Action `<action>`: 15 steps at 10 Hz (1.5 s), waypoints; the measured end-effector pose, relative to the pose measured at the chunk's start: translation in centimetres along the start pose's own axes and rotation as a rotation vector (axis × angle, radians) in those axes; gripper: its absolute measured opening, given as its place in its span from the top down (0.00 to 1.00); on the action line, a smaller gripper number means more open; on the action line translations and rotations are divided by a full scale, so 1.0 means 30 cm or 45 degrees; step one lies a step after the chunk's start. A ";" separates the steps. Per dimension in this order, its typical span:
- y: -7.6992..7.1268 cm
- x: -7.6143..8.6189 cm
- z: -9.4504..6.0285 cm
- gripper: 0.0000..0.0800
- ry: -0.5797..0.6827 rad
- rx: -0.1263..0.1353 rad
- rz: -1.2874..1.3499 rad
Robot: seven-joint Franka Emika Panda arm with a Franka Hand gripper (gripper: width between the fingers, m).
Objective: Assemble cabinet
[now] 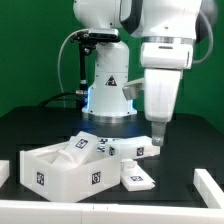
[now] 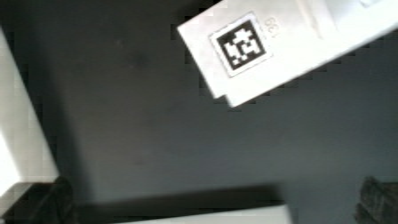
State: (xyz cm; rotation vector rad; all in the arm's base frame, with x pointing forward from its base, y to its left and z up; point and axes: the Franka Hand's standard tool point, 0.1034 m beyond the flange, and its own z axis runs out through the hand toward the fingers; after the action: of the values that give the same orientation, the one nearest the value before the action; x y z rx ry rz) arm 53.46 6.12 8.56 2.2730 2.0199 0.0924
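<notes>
The cabinet's main part, an open-topped white box [image 1: 55, 168] with square tags, stands on the black table at the exterior view's left. Smaller tagged white blocks [image 1: 112, 148] lie beside it, and a flat white panel [image 1: 136, 179] lies in front of them. My gripper [image 1: 158, 140] hangs well above the table at the right end of these parts, next to a small white block [image 1: 141, 150]. In the wrist view the dark fingers [image 2: 25, 205] stand far apart at the picture's edges, open. A tagged white panel [image 2: 267, 45] lies ahead, and a white surface [image 2: 169, 210] shows between the fingers.
The robot's base [image 1: 108, 95] stands behind the parts. Low white rails [image 1: 207, 184] border the table at the exterior view's left, right and front. A white strip [image 2: 15, 110] runs along one edge of the wrist view.
</notes>
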 end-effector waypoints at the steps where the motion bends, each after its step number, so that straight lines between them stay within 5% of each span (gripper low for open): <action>1: -0.012 -0.014 0.017 0.00 -0.028 -0.012 -0.113; 6: -0.018 -0.051 0.042 0.00 -0.043 0.012 -0.139; 8: -0.054 -0.111 0.099 0.00 -0.058 0.050 -0.126; 10: -0.060 -0.117 0.136 0.00 -0.044 0.045 -0.132; 13: -0.099 -0.147 0.209 0.00 -0.045 0.095 -0.116; 15: -0.104 -0.147 0.214 0.04 -0.045 0.101 -0.112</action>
State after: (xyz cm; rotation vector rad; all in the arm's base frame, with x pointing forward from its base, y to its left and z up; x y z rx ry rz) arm 50.56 1.88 1.90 2.2096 2.1387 -0.0355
